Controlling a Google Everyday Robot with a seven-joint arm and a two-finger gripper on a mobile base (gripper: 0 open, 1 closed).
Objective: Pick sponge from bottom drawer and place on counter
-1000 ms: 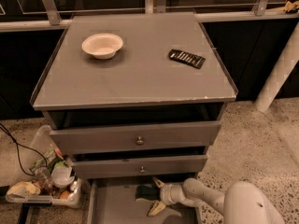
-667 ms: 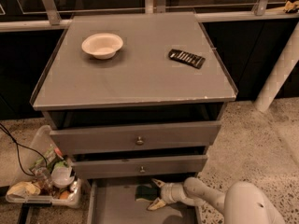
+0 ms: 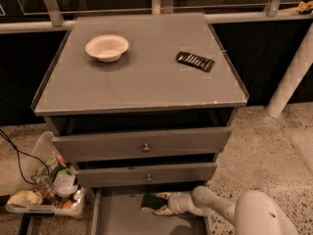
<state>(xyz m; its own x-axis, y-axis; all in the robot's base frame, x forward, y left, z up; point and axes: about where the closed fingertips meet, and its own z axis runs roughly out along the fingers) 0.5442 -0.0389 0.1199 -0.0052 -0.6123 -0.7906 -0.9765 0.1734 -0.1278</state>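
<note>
Sponge (image 3: 150, 201), dark green face up, lies below the counter's (image 3: 142, 77) front edge, on the floor of the pulled-out bottom drawer (image 3: 122, 217), close under the front of the drawer above. The gripper (image 3: 162, 204) is at the sponge's right end, reaching in from the right on a white arm (image 3: 210, 207). Whether it has clamped the sponge or only sits against it cannot be told.

On the counter, a white bowl (image 3: 107, 47) stands toward the back left and a flat black ridged object (image 3: 195, 60) lies toward the back right, well apart. Under the counter, the two upper drawers (image 3: 142, 143) each show a small round knob and overhang the back of the open tray. Left of the counter's base sits a clear plastic bin (image 3: 46, 195) full of clutter, with a black cable (image 3: 14, 151) running to it. Right of the counter, a white post (image 3: 293, 77) leans on speckled flooring (image 3: 264, 146).
</note>
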